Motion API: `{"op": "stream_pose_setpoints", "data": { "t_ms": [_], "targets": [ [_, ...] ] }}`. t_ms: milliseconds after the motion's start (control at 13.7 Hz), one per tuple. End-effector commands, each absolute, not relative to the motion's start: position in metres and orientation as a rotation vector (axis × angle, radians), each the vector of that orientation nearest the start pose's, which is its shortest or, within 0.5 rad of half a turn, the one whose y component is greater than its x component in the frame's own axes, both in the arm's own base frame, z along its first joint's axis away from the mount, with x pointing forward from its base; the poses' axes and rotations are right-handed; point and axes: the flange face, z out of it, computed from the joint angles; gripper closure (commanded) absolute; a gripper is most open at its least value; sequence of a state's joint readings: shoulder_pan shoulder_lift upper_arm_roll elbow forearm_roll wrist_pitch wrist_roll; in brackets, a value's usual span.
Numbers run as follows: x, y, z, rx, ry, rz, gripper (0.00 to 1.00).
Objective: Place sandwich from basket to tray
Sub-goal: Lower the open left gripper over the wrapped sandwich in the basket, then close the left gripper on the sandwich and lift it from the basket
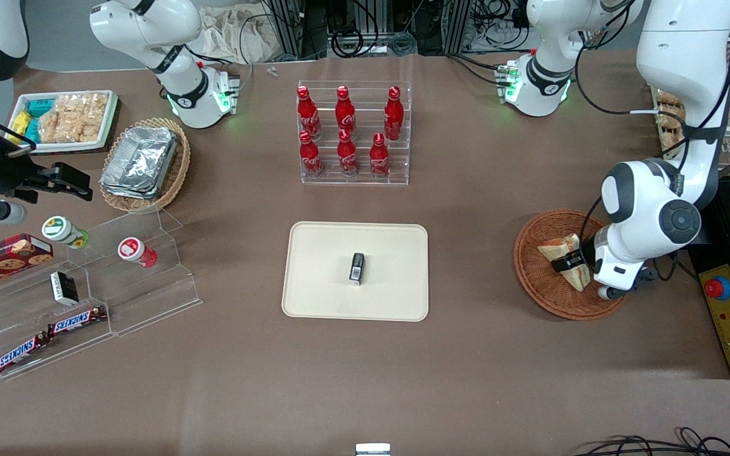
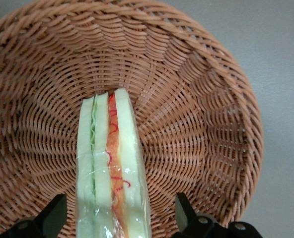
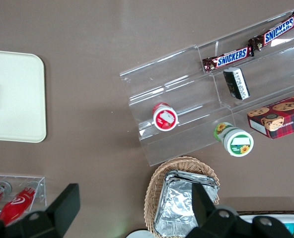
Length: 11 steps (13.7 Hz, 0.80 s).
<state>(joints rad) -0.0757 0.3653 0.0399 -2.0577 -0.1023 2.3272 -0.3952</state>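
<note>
The gripper [image 2: 118,218] is hanging low inside the basket [image 2: 196,89], its fingers [image 2: 52,215] spread wide on either side of the sandwich [image 2: 112,168] without touching it. The sandwich is standing on edge between them, wrapped in clear film, its red and green filling facing up. Well apart toward the table's middle, the tray [image 1: 320,253] is carrying a small dark box [image 1: 357,267].

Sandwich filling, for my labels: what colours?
Red-orange and green between white bread on the sandwich; left wrist view, open gripper astride it.
</note>
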Motion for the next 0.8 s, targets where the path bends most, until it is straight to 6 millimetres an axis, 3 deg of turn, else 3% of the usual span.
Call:
{"op": "stream_pose_setpoints", "data": {
  "t_ms": [0, 146, 365, 510, 729],
  "targets": [
    [0.583, -0.025, 0.245, -3.079, -0.763, 0.152, 0.26],
    [0.581, -0.034, 0.245, -3.064, -0.785, 0.163, 0.58],
    [0.584, -0.036, 0.262, -3.042, -0.807, 0.223, 0.95],
    [0.596, -0.035, 0.305, -3.029, -0.791, 0.3, 1.0],
    [0.616, -0.04, 0.399, -3.01, -0.762, 0.419, 1.0]
  ]
}}
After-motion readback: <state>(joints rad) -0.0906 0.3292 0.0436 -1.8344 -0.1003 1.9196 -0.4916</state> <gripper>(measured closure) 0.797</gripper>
